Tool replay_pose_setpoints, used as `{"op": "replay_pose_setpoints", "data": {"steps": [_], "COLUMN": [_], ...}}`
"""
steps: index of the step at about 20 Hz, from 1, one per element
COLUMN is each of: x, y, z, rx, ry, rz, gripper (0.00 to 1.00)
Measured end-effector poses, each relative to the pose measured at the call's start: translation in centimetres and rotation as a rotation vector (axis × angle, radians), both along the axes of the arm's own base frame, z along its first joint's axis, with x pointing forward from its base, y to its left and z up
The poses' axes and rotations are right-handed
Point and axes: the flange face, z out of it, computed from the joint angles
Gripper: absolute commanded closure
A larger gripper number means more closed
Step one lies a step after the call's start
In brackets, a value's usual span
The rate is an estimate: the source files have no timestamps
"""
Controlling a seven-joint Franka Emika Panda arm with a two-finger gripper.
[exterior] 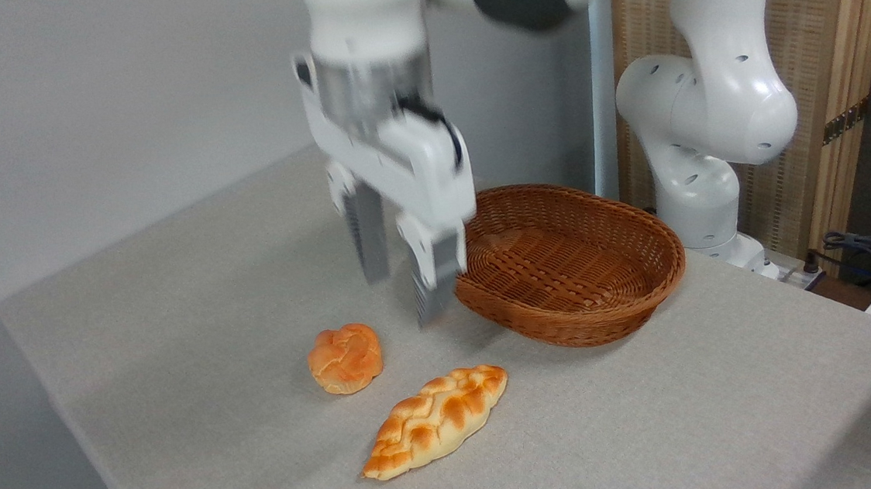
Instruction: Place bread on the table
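While the gripper (402,300) hangs blurred above with its fingers spread and empty, the bread (437,421) lies flat on the table (175,296), near a small round bun (345,358) and in front of an empty basket (569,261). It looks light, firm and glossy; its narrow middle seems easiest to pinch.

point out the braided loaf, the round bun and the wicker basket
long golden braided loaf (435,421), fixed camera, middle of its top
small round orange knotted bun (345,358), fixed camera, centre knot
brown oval wicker basket (566,327), fixed camera, front wall
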Motion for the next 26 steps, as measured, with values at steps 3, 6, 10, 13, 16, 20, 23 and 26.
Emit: {"op": "replay_pose_setpoints", "data": {"steps": [3, 6, 10, 13, 16, 20, 23, 26], "x": [0.3, 0.4, 1.5, 2.1, 2.1, 2.2, 2.3, 2.3], "y": [-3.4, -5.1, -4.7, -4.6, -4.4, -4.5, -4.7, -4.8], "z": [3.7, 4.7, 5.8, 5.6, 5.3, 5.2, 4.9, 4.9], "rx": [0.006, 0.009, 0.018, 0.043, 0.074, 0.078, 0.079, 0.079], "ry": [-0.047, -0.028, 0.030, 0.061, 0.086, 0.091, 0.095, 0.096], "rz": [0.058, 0.073, 0.075, 0.074, 0.073, 0.125, 0.122, 0.120], "gripper": [0.00, 0.00, 0.00, 0.00, 0.00, 0.00, 0.00, 0.00]}}
